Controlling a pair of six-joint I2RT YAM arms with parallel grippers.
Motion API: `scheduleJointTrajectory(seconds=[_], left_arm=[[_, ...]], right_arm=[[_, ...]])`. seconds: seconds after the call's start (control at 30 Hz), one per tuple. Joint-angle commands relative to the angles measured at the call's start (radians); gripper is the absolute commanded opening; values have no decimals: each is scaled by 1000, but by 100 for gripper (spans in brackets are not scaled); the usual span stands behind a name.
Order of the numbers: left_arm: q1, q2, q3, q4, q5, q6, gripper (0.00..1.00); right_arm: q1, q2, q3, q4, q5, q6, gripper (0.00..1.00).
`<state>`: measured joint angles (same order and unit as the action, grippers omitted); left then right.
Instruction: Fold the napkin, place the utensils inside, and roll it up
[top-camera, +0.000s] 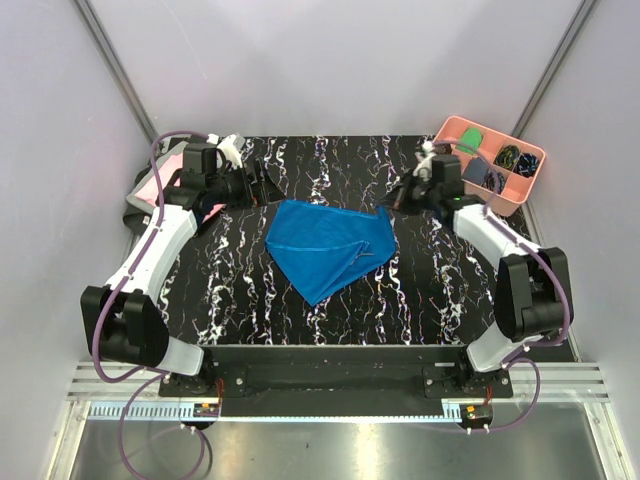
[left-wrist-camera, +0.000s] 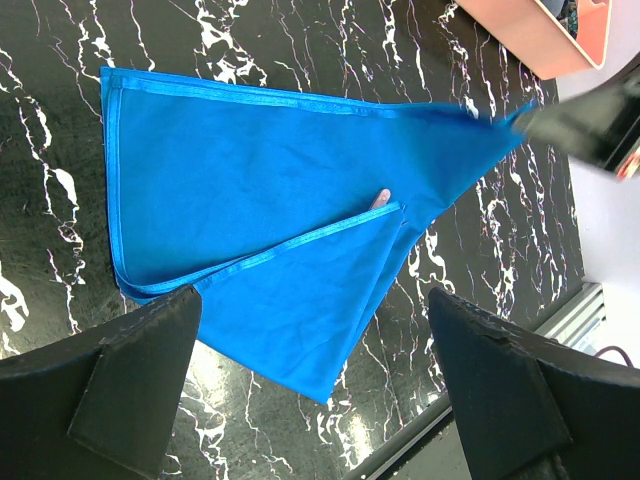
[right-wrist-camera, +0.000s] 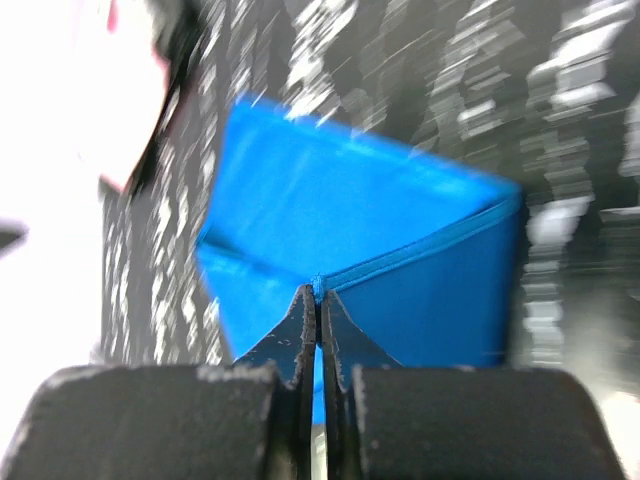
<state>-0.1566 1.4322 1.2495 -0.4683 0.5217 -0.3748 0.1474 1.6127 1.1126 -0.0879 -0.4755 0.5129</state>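
Note:
The blue napkin lies loosely folded into a rough triangle in the middle of the black marbled table. My right gripper is at the napkin's far right corner. In the right wrist view the right gripper is shut on the hemmed corner of the napkin, and that view is blurred. My left gripper hovers off the napkin's far left corner. In the left wrist view the left gripper is wide open and empty above the napkin. A small pinkish tip peeks from under a fold. The utensils are out of view but for this tip.
A pink compartment tray with small dark and green bundles stands at the back right, and its corner shows in the left wrist view. A pink garment lies on the table at the back left. White walls close in on both sides.

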Motion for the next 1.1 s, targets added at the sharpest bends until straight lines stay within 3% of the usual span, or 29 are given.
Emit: scheduleJointTrajectory(seconds=[0.0, 0.43, 1.07], left_arm=[[-6, -27, 4, 53, 32, -7, 99], [-11, -36, 2, 51, 32, -6, 99], [-20, -35, 1, 51, 21, -4, 99]], right_arm=[[128, -14, 6, 43, -49, 51, 0], [386, 21, -25, 126, -87, 93, 0], [564, 182, -50, 122, -83, -34, 0]])
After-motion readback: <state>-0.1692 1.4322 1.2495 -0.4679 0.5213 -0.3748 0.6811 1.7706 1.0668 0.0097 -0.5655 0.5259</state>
